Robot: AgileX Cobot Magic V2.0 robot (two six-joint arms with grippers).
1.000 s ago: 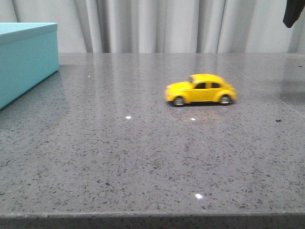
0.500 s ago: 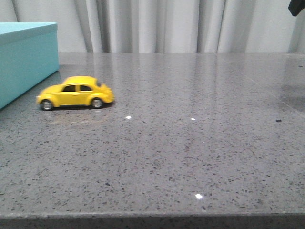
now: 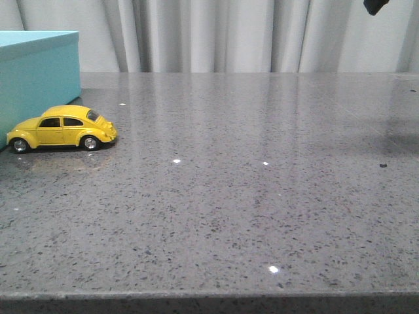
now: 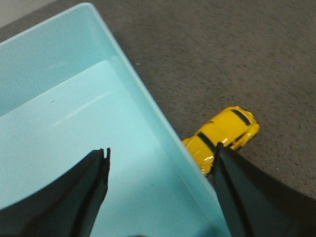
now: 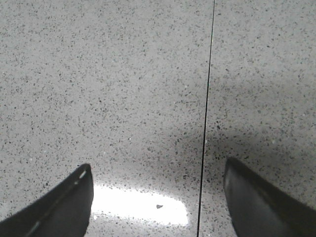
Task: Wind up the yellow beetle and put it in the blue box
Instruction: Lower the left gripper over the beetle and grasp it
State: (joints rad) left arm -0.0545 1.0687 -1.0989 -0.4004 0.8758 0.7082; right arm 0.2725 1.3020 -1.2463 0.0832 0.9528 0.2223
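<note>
While beetle sits beside left claw.

The yellow beetle has rolled from centre toward 9 o'clock, now against the blue box.

The yellow beetle stands on the table at its left, just beside the blue box.
</note>
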